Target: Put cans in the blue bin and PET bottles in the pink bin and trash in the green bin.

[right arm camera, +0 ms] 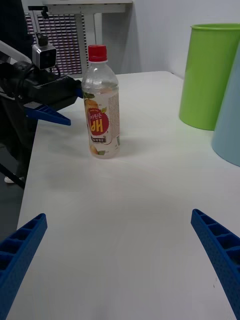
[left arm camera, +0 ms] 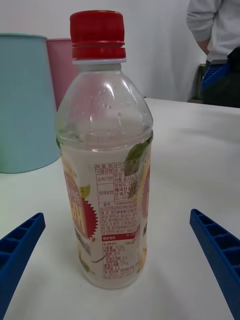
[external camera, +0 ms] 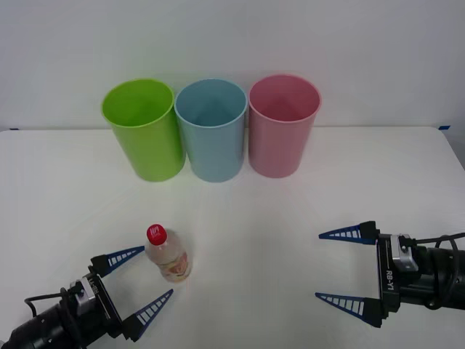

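green bin (external camera: 145, 131) lime green, blue bin (external camera: 212, 131) light blue, pink bin (external camera: 282, 127) pink. pet bottle (external camera: 168, 256) clear, capped in red, label pale orange-pink with red and yellow print. left gripper (external camera: 140, 282) and right gripper (external camera: 347, 267) fingers blue, ribbed. table (external camera: 290, 218) white.

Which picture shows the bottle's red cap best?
The left wrist view: the red cap is close and sharp atop the bottle. The right wrist view shows it smaller; the front view shows it from above.
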Motion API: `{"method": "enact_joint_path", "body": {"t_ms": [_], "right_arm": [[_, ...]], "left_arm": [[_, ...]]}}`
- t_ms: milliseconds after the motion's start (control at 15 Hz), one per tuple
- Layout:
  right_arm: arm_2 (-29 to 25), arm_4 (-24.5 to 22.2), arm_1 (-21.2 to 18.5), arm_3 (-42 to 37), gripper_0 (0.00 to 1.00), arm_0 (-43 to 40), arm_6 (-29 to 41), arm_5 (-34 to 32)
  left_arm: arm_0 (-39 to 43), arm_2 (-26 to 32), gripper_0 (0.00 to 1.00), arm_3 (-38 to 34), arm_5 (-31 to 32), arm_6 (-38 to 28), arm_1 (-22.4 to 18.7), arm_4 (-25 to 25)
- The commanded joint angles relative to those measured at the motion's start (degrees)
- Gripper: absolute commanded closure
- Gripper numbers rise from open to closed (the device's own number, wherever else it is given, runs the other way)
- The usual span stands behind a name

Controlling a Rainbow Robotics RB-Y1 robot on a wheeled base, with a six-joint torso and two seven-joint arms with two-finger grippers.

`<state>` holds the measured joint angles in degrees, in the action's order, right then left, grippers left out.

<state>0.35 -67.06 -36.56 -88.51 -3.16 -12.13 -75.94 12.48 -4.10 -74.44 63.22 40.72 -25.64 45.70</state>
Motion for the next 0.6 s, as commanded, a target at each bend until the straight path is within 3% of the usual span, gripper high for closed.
{"method": "enact_joint_path", "body": {"t_ms": [67,600], "right_arm": [[0.00,0.00,0.00,0.00,0.00,0.00,0.00,0.00],[0.00,0.00,0.00,0.00,0.00,0.00,0.00,0.00]], "left_arm": [[-0.87,-0.91,0.00,0.00,-2.13,0.33,1.47,0.01],[-4.21,-4.96,0.00,0.00,-7.14,0.24,2.70,0.09]]}}
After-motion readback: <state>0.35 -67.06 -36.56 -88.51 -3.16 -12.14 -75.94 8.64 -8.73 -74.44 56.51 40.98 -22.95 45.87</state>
